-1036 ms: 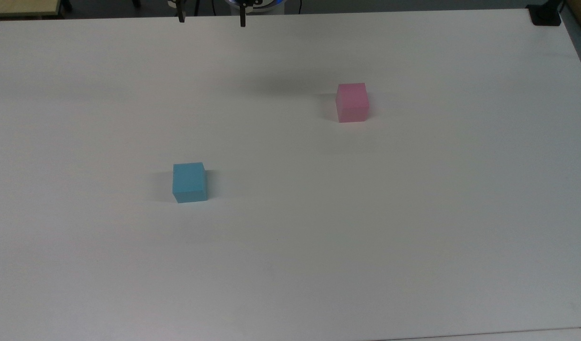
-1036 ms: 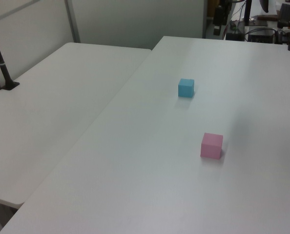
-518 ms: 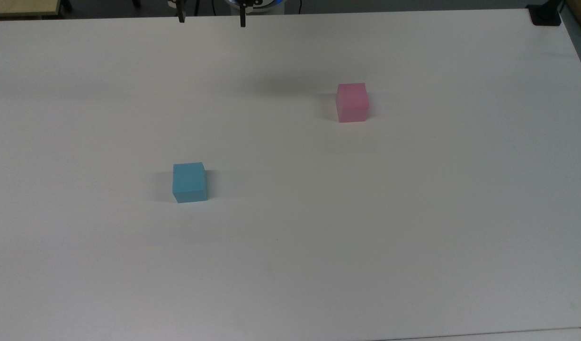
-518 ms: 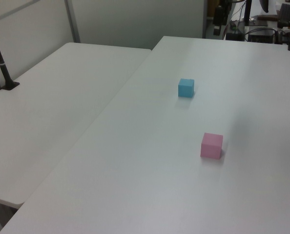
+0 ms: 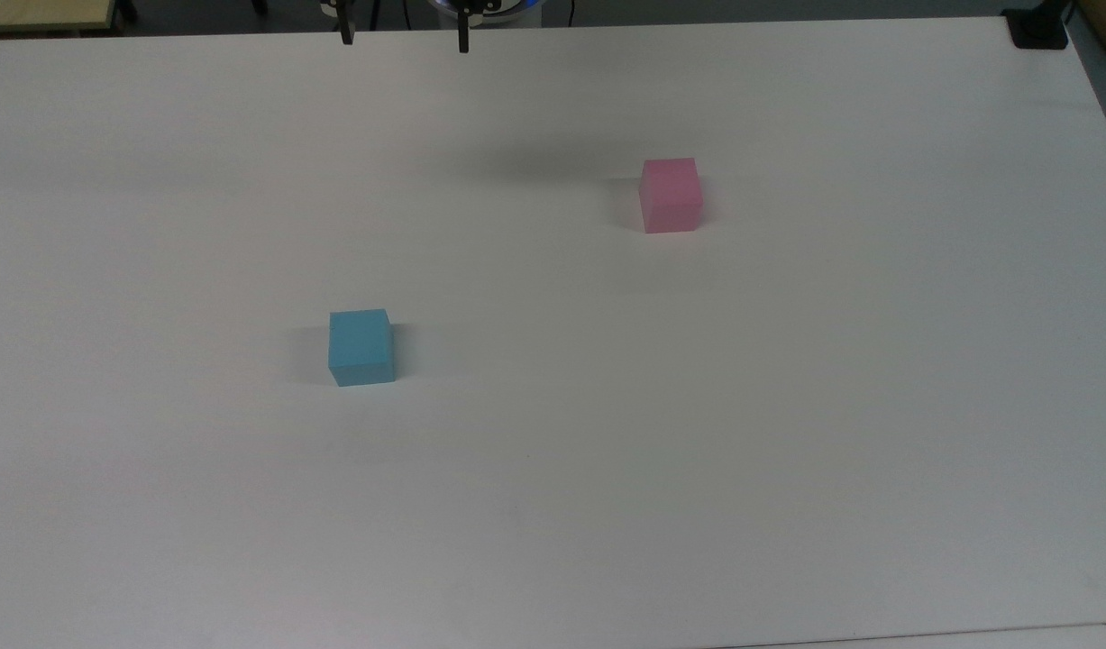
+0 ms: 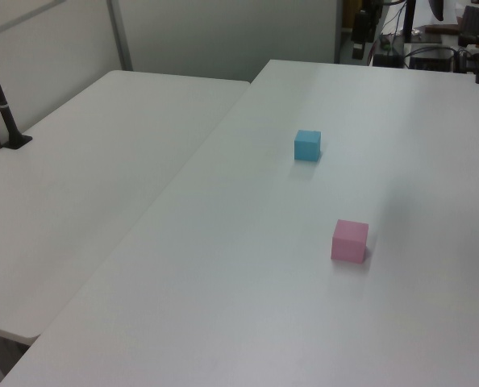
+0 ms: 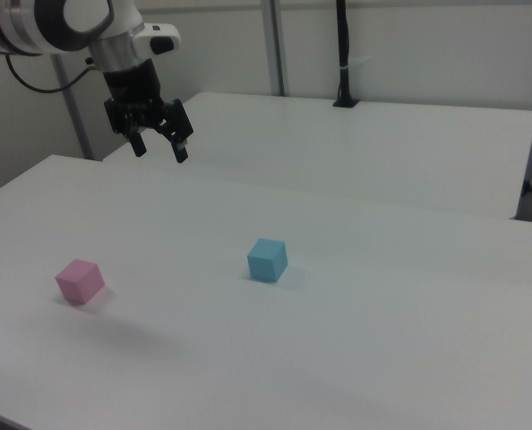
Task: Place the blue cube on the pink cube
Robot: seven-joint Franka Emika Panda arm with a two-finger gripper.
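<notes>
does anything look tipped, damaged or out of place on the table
Nothing stands out. The blue cube and pink cube sit flat and apart on the white table; the open gripper hangs above it, holding nothing.

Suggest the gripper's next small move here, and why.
Probably bring the gripper down and across to hover over the blue cube. Its fingers are open and empty, well above the table near the far edge in the top view. The blue cube sits untouched, apart from the pink cube, so the pick has not yet begun.
</notes>
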